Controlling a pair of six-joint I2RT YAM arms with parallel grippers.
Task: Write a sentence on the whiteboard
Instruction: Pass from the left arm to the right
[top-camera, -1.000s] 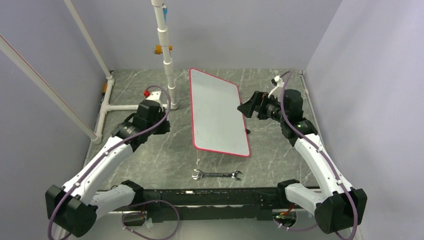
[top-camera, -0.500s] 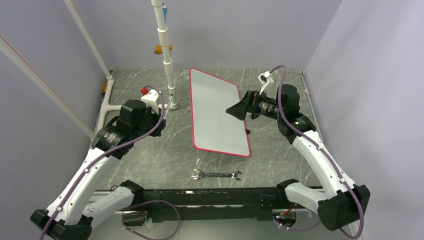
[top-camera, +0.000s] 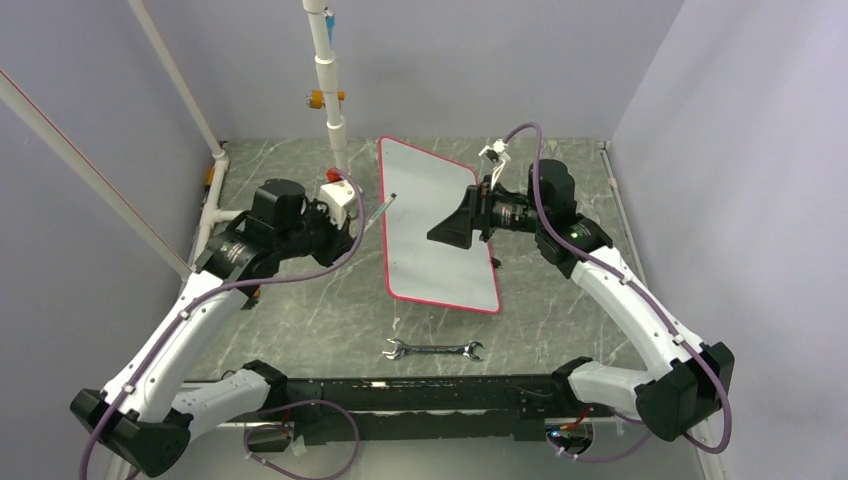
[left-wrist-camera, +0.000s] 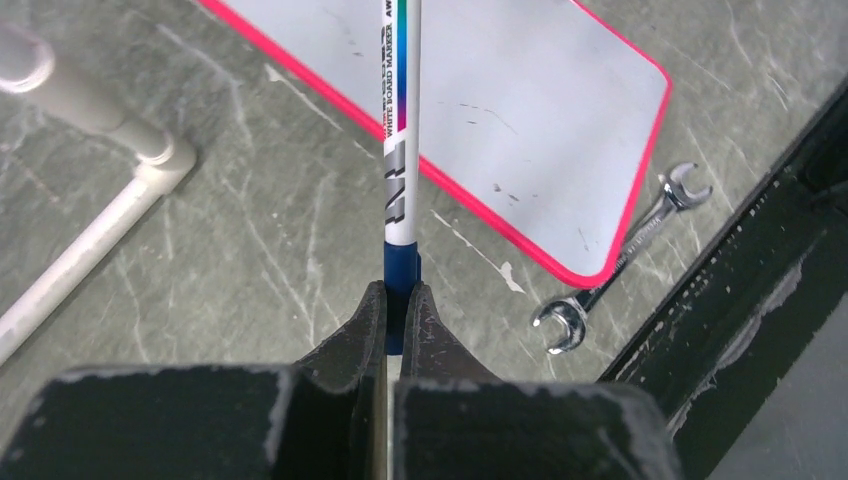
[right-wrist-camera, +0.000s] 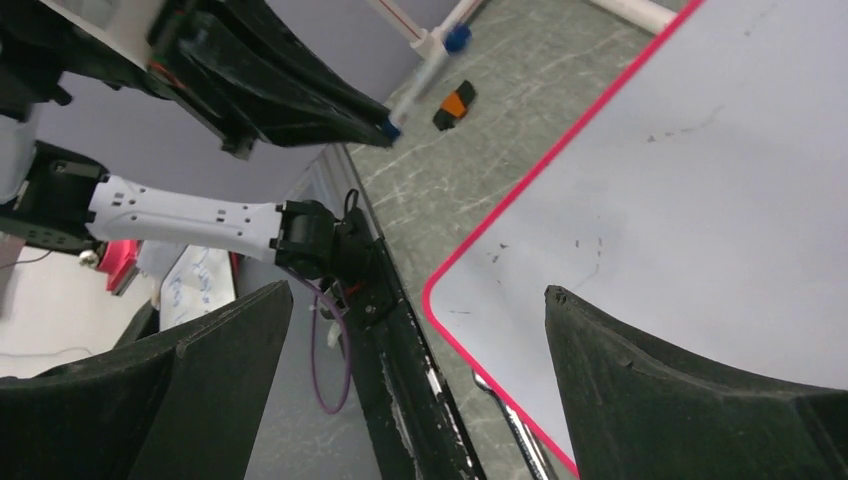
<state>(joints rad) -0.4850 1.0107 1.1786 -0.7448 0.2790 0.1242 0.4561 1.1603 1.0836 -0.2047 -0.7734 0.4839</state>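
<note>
The left hand (left-wrist-camera: 398, 300) clamps a whiteboard marker (left-wrist-camera: 402, 130); the right hand (right-wrist-camera: 418, 290) gapes wide above the whiteboard (top-camera: 420, 180), a wrench (top-camera: 433, 350) nearby.

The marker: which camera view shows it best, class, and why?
Left wrist: the marker runs large up the frame, print legible, blue end pinched in the left gripper. Top external shows a thin sliver; right wrist shows it small and distant.

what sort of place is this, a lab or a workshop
Probably a robot lab test cell: a left arm holding a marker and a right arm bolted to a table, plain grey walls, and a white pipe frame beside a whiteboard.
</note>
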